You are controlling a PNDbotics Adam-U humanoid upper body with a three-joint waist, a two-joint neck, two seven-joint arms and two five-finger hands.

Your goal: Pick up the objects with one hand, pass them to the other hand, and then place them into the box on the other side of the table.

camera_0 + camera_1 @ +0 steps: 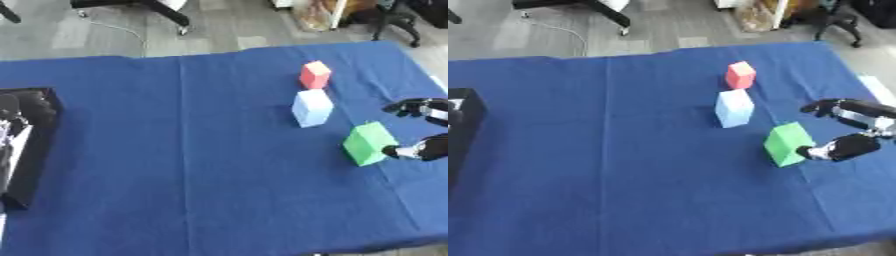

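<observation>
Nothing is boxed yet: the green block (pixel 787 143), pale blue block (pixel 734 107) and red block (pixel 740 75) stand on the blue surface (pixel 623 150). The right robot hand (pixel 852 131) is spread beside the green block, one fingertip close to it; the black box (pixel 31 145) waits at the left edge.

Beyond my table, the room is lying quiet.
A blue cloth (pixel 175 165) is covering the table, creased down its middle; past it grey floor (pixel 236 25) is showing, black chair legs (pixel 162 10) are standing on it, a thin cable (pixel 122 30) is trailing across, and a yellowish bag (pixel 759 15) is sitting beside.
</observation>
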